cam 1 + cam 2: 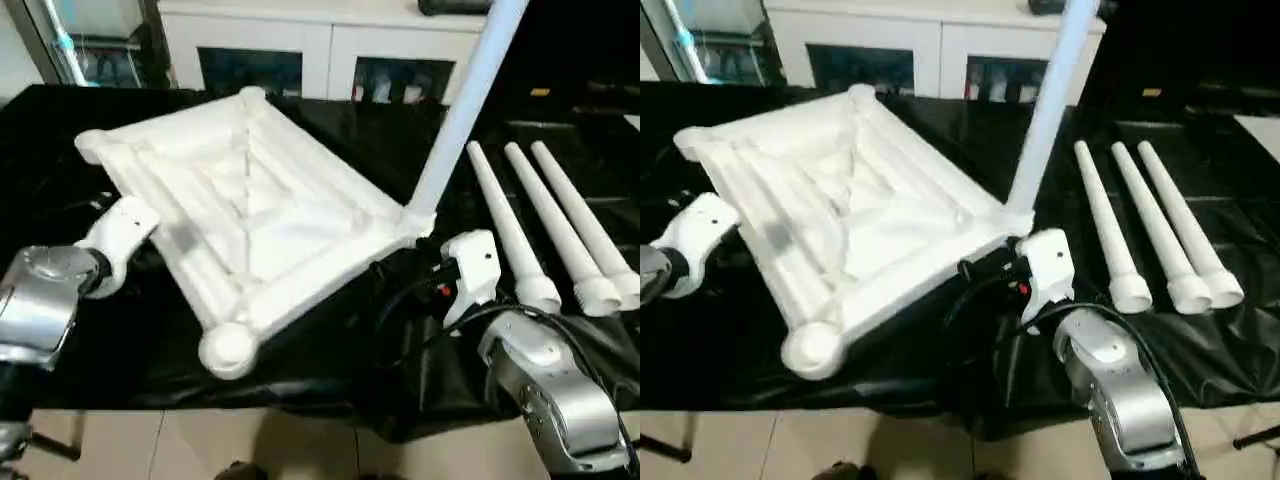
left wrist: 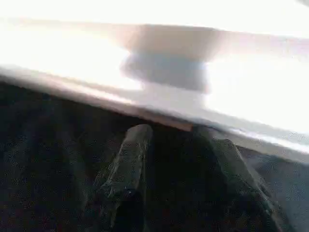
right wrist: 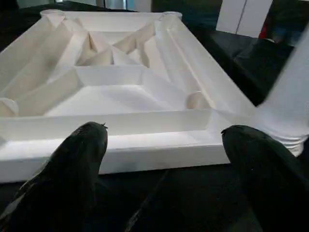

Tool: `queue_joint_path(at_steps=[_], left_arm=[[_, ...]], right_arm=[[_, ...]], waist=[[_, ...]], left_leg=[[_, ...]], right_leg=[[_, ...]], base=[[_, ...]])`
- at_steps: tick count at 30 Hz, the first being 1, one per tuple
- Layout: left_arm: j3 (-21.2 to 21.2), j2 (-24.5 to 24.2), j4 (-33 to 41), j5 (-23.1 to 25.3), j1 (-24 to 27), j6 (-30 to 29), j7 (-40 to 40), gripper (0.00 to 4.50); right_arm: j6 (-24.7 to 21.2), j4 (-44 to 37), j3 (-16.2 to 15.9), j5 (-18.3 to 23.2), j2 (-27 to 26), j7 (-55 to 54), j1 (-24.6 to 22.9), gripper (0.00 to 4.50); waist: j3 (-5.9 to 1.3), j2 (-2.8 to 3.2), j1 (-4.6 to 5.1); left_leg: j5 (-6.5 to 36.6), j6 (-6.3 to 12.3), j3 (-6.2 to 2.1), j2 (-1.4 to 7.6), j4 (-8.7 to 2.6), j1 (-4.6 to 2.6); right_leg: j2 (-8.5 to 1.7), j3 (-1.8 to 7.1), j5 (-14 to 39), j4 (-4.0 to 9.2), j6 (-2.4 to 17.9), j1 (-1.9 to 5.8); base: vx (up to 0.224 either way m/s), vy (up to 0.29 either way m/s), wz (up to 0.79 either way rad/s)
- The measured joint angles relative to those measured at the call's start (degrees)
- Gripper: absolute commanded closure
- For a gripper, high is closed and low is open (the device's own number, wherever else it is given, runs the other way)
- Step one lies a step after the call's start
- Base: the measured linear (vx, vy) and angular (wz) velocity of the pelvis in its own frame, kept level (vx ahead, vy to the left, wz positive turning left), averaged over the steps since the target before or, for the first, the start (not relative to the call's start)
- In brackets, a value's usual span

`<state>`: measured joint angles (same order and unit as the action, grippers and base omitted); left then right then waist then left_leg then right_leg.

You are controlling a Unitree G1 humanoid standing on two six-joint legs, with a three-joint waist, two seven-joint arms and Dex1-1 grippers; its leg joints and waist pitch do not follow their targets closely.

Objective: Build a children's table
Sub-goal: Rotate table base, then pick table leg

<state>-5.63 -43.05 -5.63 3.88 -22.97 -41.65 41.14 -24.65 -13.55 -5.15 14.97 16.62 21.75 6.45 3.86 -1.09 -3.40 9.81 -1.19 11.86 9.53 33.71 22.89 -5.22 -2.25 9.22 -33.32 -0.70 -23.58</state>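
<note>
The tabletop (image 1: 250, 215) lies upside down on the black cloth (image 1: 120, 350), ribs up, turned like a diamond, with one leg (image 1: 455, 120) already standing in the corner socket at about three o'clock. Three more legs (image 1: 555, 225) lie side by side on the cloth, further toward three o'clock and well apart from the top. The right gripper (image 3: 164, 159) sits just beside the near edge at about four o'clock, fingers spread wide and holding nothing. The left gripper (image 2: 178, 159) is tucked low against the edge at about nine o'clock; its fingers (image 2: 128, 164) stand partly apart on the cloth, under the rim, and seem to clasp nothing. The next job is likely a second leg. To do it well, the right gripper should take the nearest loose leg near its thick end, carry it upright over the empty socket (image 1: 230, 348) at six o'clock, and screw it in while the left side steadies the top against sliding.
</note>
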Motion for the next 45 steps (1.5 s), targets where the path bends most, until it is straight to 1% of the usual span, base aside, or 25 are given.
queue_joint_path(at_steps=[3,4,6,9,11,14,18,21,25,28,30,33,35,37,38,41,42,43,45], left_arm=[[-3.2,-1.4,5.3,-2.0,2.3,-2.6,4.3,2.8],[-4.4,-1.4,7.0,-2.8,3.0,-3.8,5.5,2.8],[-5.2,-0.4,8.4,-3.1,3.3,-5.3,6.0,2.8],[-6.2,2.6,9.4,-3.2,2.9,-6.4,5.8,2.8],[-8.0,5.6,9.5,-3.2,2.2,-7.0,5.2,2.8],[-10.2,7.9,9.5,-3.6,2.0,-6.7,4.3,2.8],[-11.5,13.2,7.7,-3.5,-0.5,-6.3,2.3,2.8],[-12.2,16.9,5.1,-3.2,-2.1,-3.7,0.3,2.8],[-12.2,21.9,-0.3,-2.8,-4.5,4.2,-4.0,2.8],[-11.6,25.1,-3.5,-2.8,-6.5,8.2,-6.8,2.8],[-11.4,25.7,-4.4,-2.6,-7.3,10.5,-8.0,2.8],[-10.2,27.0,-5.6,-2.5,-7.5,13.9,-9.5,2.8],[-9.3,28.9,-6.1,-3.3,-7.0,16.6,-9.6,2.8],[-9.3,30.2,-6.0,-4.6,-6.4,20.2,-9.1,2.8],[-9.2,30.5,-5.9,-5.3,-6.4,20.8,-8.9,2.8],[-7.5,30.7,-5.3,-6.7,-6.4,21.8,-9.0,2.8],[-6.4,30.7,-5.0,-7.7,-6.4,22.2,-8.8,2.75],[-5.2,30.3,-3.9,-8.7,-6.4,23.0,-8.4,2.75],[-4.1,29.2,-1.6,-10.0,-6.3,23.7,-6.5,2.75]], right_arm=[[-0.1,0.1,0.0,-0.1,0.0,0.0,0.0,0.28],[-0.1,0.1,0.0,-0.1,0.0,0.0,0.0,0.28],[-0.1,0.1,0.0,-0.4,0.0,-0.1,0.0,0.28],[-0.1,0.2,0.0,-0.5,-0.1,-0.2,0.0,0.28],[-0.1,0.3,0.0,-1.1,-0.3,-0.6,0.2,0.28],[-0.1,0.4,0.0,-1.2,-0.6,-0.8,0.3,0.28],[-0.1,0.4,0.2,-1.4,-0.8,-1.3,0.3,0.28],[-0.1,0.4,0.4,-1.5,-0.8,-1.5,0.3,0.28],[0.0,0.4,0.5,-1.6,-1.1,-1.7,0.4,0.28],[0.0,0.5,0.7,-1.6,-1.1,-1.7,0.5,0.28],[0.0,0.5,0.9,-1.6,-1.1,-1.8,0.5,0.28],[0.0,0.5,2.3,-1.6,-1.1,-2.3,0.5,0.28],[0.0,0.5,3.4,-1.6,-1.4,-3.3,0.5,0.28],[0.1,0.5,3.8,-1.7,-2.0,-4.6,0.5,0.28],[0.0,0.5,3.9,-1.7,-2.2,-5.1,0.5,0.28],[-2.6,0.5,5.1,-2.0,-2.4,-7.2,1.5,0.28],[-4.8,0.5,5.9,-1.8,-2.4,-8.0,2.3,0.14],[-7.0,0.5,7.3,-1.5,-2.3,-9.0,3.2,0.14],[-9.7,1.0,9.2,-1.6,-1.6,-10.2,5.1,0.14]], waist=[[0.01,0.02,0.06],[0.01,0.02,0.03],[0.01,0.03,-0.09],[0.01,0.07,-0.18],[0.02,0.11,-0.25],[0.01,0.1,0.07],[0.01,0.2,-0.15],[0.0,0.21,-0.01],[0.0,0.21,0.01],[-0.01,0.22,0.05],[-0.02,0.24,0.08],[-0.01,0.46,0.33],[-0.01,0.47,0.29],[-0.01,0.47,0.25],[0.0,0.52,0.24],[-0.02,0.71,0.36],[-0.01,0.74,0.47],[-0.01,0.75,0.53],[-0.03,0.8,0.58]], left_leg=[[0.0,-0.01,0.0,0.0,0.01,-0.02],[0.0,-0.04,0.0,0.0,0.01,-0.04],[-0.1,-0.09,0.0,0.0,0.02,-0.07],[-0.1,-0.16,-0.01,0.0,0.05,-0.16],[-0.1,-0.16,-0.01,-0.02,0.07,-0.34],[-0.1,-0.16,-0.01,-0.01,0.07,-0.52],[-0.1,-0.16,-0.03,-0.01,0.07,-0.52],[-0.1,-0.17,-0.03,-0.02,0.1,-0.51],[-0.1,-0.16,-0.04,0.0,0.12,-0.44],[-0.1,-0.15,-0.05,0.01,0.11,-0.4],[-0.1,-0.15,-0.05,0.02,0.11,-0.41],[-0.1,-0.15,-0.05,0.02,0.11,-0.41],[-0.1,-0.15,-0.05,0.02,0.11,-0.41],[-0.1,-0.15,-0.05,0.02,0.11,-0.41],[-0.1,-0.15,-0.05,0.03,0.11,-0.41],[-0.1,-0.15,-0.05,0.01,0.11,-0.42],[-0.1,-0.15,-0.05,0.02,0.12,-0.43],[-0.1,-0.15,-0.06,0.03,0.11,-0.44],[-0.1,-0.15,-0.06,0.02,0.1,-0.46]], right_leg=[[0.0,0.01,0.0,-0.02,0.0,0.01],[0.0,0.01,0.0,-0.06,0.0,0.01],[0.0,0.0,0.0,-0.13,0.0,0.02],[-0.01,0.02,0.0,-0.17,0.0,0.13],[-0.03,0.05,0.0,-0.17,0.0,0.33],[-0.03,0.03,0.0,-0.17,-0.1,0.43],[-0.02,0.03,0.1,-0.18,-0.1,0.48],[-0.03,0.03,0.0,-0.18,0.0,0.48],[-0.02,-0.01,0.0,-0.18,0.0,0.44],[-0.02,-0.02,0.0,-0.17,0.0,0.41],[-0.01,-0.03,0.0,-0.17,0.0,0.42],[-0.01,-0.03,0.0,-0.17,0.0,0.42],[-0.01,-0.03,0.0,-0.17,0.0,0.42],[-0.01,-0.03,0.0,-0.16,0.0,0.42],[-0.01,-0.04,0.0,-0.16,0.0,0.42],[-0.01,-0.02,0.0,-0.16,0.0,0.42],[-0.01,-0.03,0.0,-0.17,0.0,0.41],[-0.01,-0.05,0.0,-0.17,0.0,0.41],[-0.01,-0.04,0.0,-0.18,0.0,0.42]], base=[[0.0,0.0,0.0],[0.0,0.0,0.0],[0.0,0.0,0.0],[0.0,0.0,0.0],[0.0,0.0,0.0],[0.0,0.0,0.0],[0.0,0.0,0.0],[0.0,0.0,0.0],[0.0,0.0,0.0],[0.0,0.0,0.0],[0.0,0.0,0.0],[0.0,0.0,0.0],[0.0,0.0,0.0],[0.0,0.0,0.0],[0.0,0.0,0.0],[0.0,0.0,0.0],[0.0,0.0,0.0],[0.0,0.0,0.0],[0.0,0.0,0.0]])
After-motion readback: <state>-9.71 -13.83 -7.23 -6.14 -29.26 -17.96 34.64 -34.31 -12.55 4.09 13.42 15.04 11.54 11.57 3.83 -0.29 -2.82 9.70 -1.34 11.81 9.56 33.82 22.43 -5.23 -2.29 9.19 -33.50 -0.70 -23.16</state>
